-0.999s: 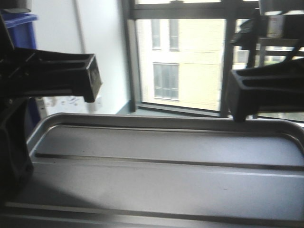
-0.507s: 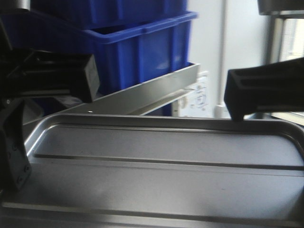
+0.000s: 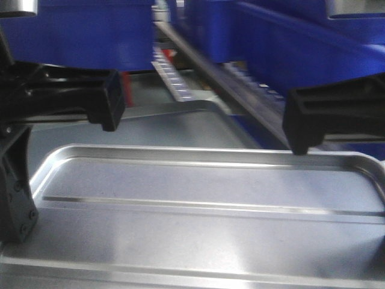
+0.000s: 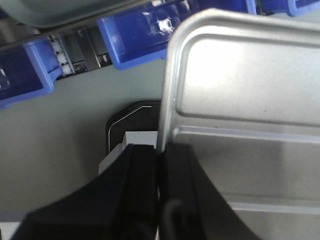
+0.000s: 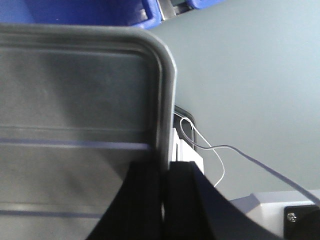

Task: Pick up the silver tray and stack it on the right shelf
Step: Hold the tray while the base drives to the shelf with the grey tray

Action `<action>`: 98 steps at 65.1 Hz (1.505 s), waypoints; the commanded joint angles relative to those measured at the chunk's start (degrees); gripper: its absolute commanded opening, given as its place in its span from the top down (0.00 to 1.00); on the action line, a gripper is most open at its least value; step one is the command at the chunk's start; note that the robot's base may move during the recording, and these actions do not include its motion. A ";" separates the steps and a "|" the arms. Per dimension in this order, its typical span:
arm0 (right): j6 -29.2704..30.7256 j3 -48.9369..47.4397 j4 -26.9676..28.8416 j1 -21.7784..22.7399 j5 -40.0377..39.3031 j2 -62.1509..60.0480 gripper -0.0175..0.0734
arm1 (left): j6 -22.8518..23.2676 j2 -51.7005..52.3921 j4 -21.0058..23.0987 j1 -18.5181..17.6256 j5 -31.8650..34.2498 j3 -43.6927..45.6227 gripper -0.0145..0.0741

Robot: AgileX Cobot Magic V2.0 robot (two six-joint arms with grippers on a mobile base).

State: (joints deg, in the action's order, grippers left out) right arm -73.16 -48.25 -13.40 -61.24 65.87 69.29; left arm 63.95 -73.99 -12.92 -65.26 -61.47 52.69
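The silver tray [image 3: 210,198] is cropped at the bottom; blue bins [image 3: 301,42] blurred.

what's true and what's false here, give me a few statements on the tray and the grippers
1. The left gripper and the right gripper are each shut on the rim of the tray. True.
2. The tray lies flat on shelf rollers. False: it is held up between the two grippers.
3. Behind the tray there are blue bins. True.
4. The tray's floor is plain. False: raised ridges run along it.
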 commanded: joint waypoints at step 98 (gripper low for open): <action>0.45 -1.36 -1.88 -0.10 8.49 -1.26 0.74 | 0.84 1.46 -2.45 -0.04 -3.26 1.35 0.95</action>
State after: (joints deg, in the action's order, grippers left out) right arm -73.16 -48.25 -13.40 -61.24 65.73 69.29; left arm 63.95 -73.99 -12.62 -65.26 -62.09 52.69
